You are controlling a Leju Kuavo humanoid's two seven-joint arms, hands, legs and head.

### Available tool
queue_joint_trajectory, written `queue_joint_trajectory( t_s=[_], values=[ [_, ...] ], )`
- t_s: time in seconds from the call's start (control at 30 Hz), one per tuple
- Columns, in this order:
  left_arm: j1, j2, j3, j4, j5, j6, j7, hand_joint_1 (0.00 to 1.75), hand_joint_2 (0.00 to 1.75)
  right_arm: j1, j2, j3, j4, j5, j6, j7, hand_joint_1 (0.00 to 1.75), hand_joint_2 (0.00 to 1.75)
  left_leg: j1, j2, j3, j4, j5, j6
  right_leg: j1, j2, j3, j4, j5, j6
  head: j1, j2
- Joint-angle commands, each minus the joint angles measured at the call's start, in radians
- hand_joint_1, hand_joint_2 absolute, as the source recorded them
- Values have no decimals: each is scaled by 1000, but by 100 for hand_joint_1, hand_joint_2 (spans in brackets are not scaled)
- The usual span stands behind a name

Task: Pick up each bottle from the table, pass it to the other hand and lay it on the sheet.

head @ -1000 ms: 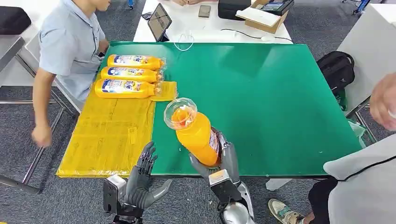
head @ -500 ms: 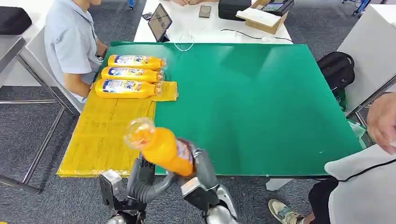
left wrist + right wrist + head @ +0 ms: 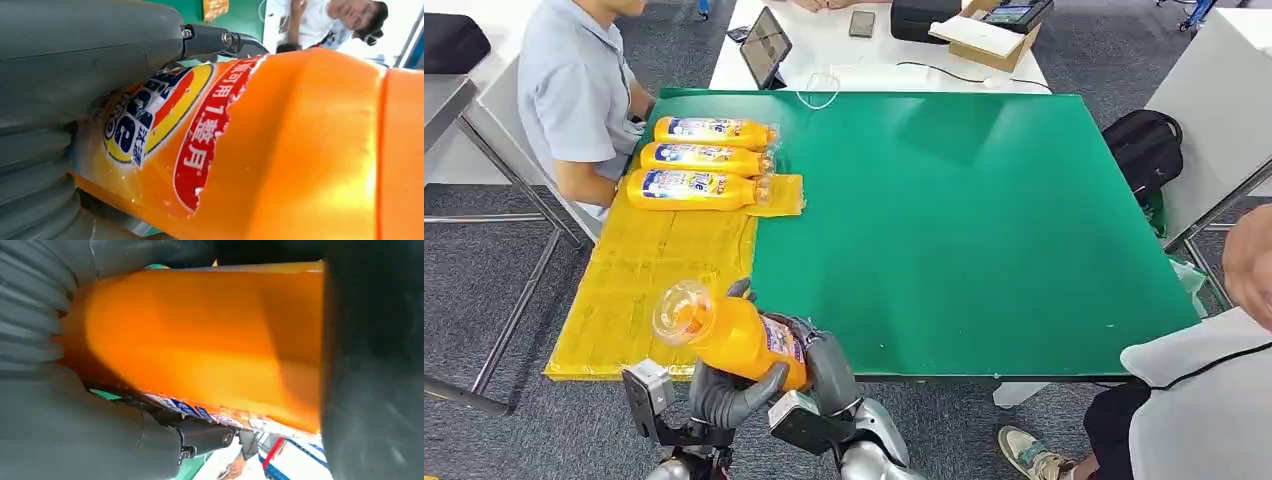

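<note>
Handover of the orange bottle (image 3: 739,338) at the near edge of the counter (image 3: 984,220).

We are holding the bottle between both hands well above the counter's near edge, beside the yellow sheet (image 3: 659,275): the right hand (image 3: 824,365) is wrapping its base end, while the left hand (image 3: 724,390) is cupping the body from beneath, thumb curling over the label. We are judging this double grip as the transfer itself, keeping the bottle supported until one hand lets go. Its clear cap is pointing toward the sheet, where three bottles (image 3: 699,160) are lying side by side at the far end, leaving bare sheet nearer us for this one.
</note>
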Motion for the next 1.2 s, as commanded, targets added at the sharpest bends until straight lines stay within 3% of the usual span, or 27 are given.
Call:
queue_joint_trajectory(
  t_s=[0.03,0.07,0.1,0.27,0.3,0.33,0.37,0.4,0.43,0.7,0.9,0.97,1.1,1.2],
  values=[
    [-72,25,-79,40,20,-73,21,0,175,-40,1,71,143,9,23,14,175,175,1,-2,2,-1,0,-1,1,-3,4,-1,-1,-2,0,0],
    [-75,23,-77,49,22,-73,23,68,175,-41,0,72,139,9,24,15,175,175,2,-2,3,0,-1,-2,2,-3,4,-1,-1,-3,0,0],
    [-79,20,-74,59,24,-74,26,175,175,-42,0,74,137,9,26,16,175,175,1,-2,2,-1,0,-1,1,-3,3,-1,-1,-2,0,0],
    [-84,17,-71,71,33,-80,37,175,175,-40,1,74,129,3,32,12,171,175,2,-2,2,0,-1,-2,2,-3,4,-1,-1,-2,0,0],
    [-87,15,-69,76,37,-83,43,175,175,-39,1,75,127,3,32,11,161,175,1,-1,1,0,0,-1,1,-2,2,-1,-1,-2,0,0],
    [-88,12,-61,86,58,-94,70,175,175,-38,-1,78,117,-7,42,1,131,175,2,-1,2,0,-1,-2,2,-2,3,-1,-1,-2,0,0],
    [-89,10,-58,92,69,-101,78,175,175,-39,-1,81,114,-9,47,2,45,175,1,-1,2,0,-1,-1,1,-3,3,-1,-1,-2,0,0],
    [-90,7,-48,102,80,-103,81,175,175,-41,-1,85,108,-11,54,5,0,175,1,-2,1,0,0,-1,1,-3,3,-1,-1,-2,0,0],
    [-91,3,-38,107,102,-118,86,175,175,-41,0,85,100,-18,60,10,0,0,1,-2,1,0,0,-1,1,-2,2,-1,-1,-2,0,0],
    [-81,-17,27,70,199,-184,102,175,175,-42,-10,63,65,-52,45,-4,0,0,1,-1,1,0,-1,-1,1,-2,2,0,-1,-2,0,0],
    [-93,-39,145,51,228,-80,94,175,175,14,-29,28,-4,-72,-40,-68,0,0,1,-2,1,0,0,-1,1,-3,2,0,-1,-2,0,0],
    [-84,-47,204,29,258,-49,92,175,175,55,-54,38,-104,-83,-89,-73,0,0,2,-2,1,1,-1,-2,2,-3,3,0,-1,-2,0,0],
    [-85,-45,209,26,262,-49,94,175,175,59,-57,40,-109,-83,-89,-73,0,0,1,-2,1,0,0,-1,1,-2,2,0,-1,-2,0,0],
    [-95,-63,281,23,321,-8,95,175,175,109,-99,45,-255,-81,-197,-73,0,0,1,-1,1,1,-1,-1,2,-2,2,0,-1,-2,0,0]
  ],
)
